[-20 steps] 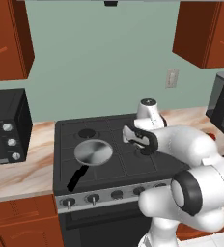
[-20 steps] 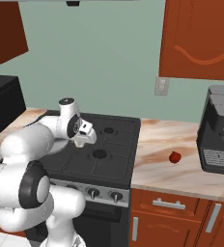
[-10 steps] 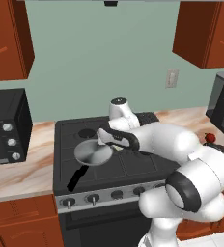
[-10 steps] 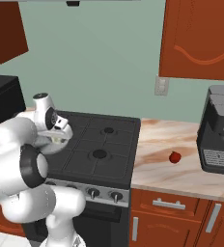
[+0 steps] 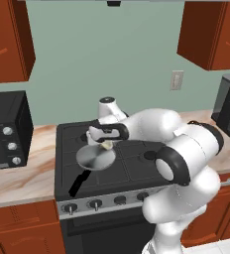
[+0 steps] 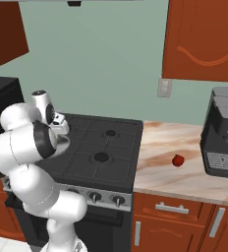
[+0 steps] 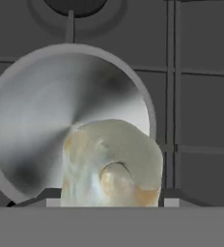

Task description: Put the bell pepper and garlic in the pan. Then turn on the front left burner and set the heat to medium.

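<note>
The silver pan (image 5: 93, 158) with its black handle (image 5: 79, 181) sits on the stove's front left burner. My gripper (image 5: 106, 142) hangs just above the pan's right rim, shut on the cream-white garlic (image 5: 107, 145). Looking down along the hand, the garlic (image 7: 111, 163) fills the space between my fingers, with the pan (image 7: 51, 106) directly below it. The red bell pepper (image 6: 178, 160) lies on the counter to the right of the stove, to the left of the coffee machine.
The black stove (image 5: 137, 163) has a row of knobs (image 5: 93, 204) along its front. A toaster oven (image 5: 5, 130) stands on the left counter and a coffee machine (image 6: 224, 132) on the right. Wall cabinets hang at both upper corners.
The arm has swung left across the stove with the garlic in its grip, from right of the pan to just over it. The bell pepper has not moved.
</note>
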You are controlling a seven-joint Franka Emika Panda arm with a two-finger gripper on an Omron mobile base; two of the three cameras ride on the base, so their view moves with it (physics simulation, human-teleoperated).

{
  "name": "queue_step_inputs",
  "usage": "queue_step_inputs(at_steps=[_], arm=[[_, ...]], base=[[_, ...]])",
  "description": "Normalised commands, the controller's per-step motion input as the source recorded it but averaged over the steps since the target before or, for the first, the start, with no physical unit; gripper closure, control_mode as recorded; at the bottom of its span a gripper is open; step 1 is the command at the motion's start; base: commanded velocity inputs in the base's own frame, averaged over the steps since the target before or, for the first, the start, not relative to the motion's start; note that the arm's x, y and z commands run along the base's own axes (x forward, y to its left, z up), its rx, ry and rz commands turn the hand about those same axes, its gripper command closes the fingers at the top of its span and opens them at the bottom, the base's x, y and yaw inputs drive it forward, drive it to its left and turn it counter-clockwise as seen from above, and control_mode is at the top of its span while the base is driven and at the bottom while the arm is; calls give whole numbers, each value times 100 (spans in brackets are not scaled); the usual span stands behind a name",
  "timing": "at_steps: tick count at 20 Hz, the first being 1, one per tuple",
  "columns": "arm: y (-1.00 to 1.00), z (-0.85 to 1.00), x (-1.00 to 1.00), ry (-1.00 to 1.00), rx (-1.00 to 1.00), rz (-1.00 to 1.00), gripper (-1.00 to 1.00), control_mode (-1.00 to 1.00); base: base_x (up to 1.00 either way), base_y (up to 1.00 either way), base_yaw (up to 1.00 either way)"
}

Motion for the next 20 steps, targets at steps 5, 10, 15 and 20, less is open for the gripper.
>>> queue_step_inputs(at_steps=[5,10,15,20], arm=[[3,-21,26,1,0,17,100,-100],[0,-2,0,0,0,12,100,-100],[12,-25,0,0,0,3,100,-100],[15,-52,0,0,0,0,100,-100]], base=[[0,0,0],[0,0,0],[0,0,0],[0,0,0]])
